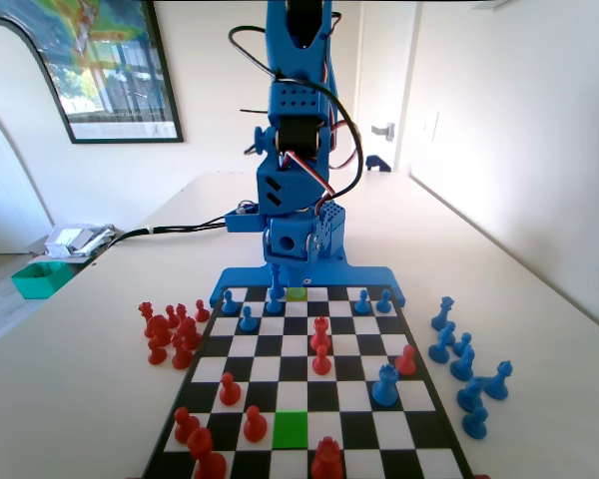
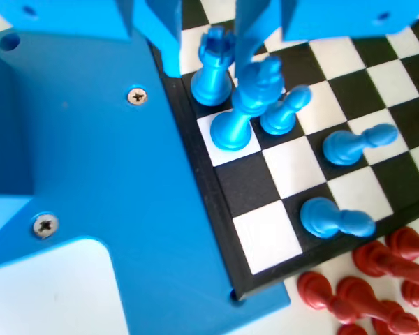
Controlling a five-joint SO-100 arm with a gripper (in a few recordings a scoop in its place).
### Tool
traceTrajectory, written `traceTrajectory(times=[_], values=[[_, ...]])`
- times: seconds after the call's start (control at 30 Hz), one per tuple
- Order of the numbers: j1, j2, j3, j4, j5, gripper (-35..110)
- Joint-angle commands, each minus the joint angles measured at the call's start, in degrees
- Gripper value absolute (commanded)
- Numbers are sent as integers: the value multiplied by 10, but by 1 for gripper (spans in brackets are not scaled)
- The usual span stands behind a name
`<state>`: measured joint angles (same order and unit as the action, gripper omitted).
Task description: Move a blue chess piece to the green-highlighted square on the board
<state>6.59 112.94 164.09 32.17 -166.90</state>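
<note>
The blue chess piece (image 2: 283, 112) that seems to be the target stands in the far rows of the board (image 1: 434, 424), close under the blue arm, among the other blue pieces. In the wrist view it is a short pawn at about 1 o'clock from the picture's middle, just beside a taller blue piece (image 2: 246, 105) and a crowned blue piece (image 2: 214, 66). I cannot be sure which of the blue pawns the arm wants.

The gripper (image 2: 206, 52) hangs low over this group. In the wrist view its two jaws come down from 12 o'clock, one on each side of the crowned piece. They look spread, with a gap between them, and I see no piece lifted from the board. In the fixed view the gripper (image 1: 277, 282) reaches down near the middle of the back row.

The green-highlighted square (image 1: 291, 429) lies at 6 o'clock in the fixed view, in the near rows, and nothing stands on it. Red pieces (image 1: 255, 424) stand next to it, on its left and at its front right. The duller olive square (image 1: 297, 293) is at the far edge, near the gripper.

So, in my judgement, the task is only at its start: the approach is made, but the grasp, the carry across almost the whole board and the putting down are all left to do.
</note>
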Motion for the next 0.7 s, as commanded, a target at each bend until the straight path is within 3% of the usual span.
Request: traceTrajectory(times=[0.0, 0.37, 0.67], values=[[11, 4, 7, -9, -25, 4], [3, 3, 3, -8, -6, 1], [-50, 2, -136, 155, 118, 1]])
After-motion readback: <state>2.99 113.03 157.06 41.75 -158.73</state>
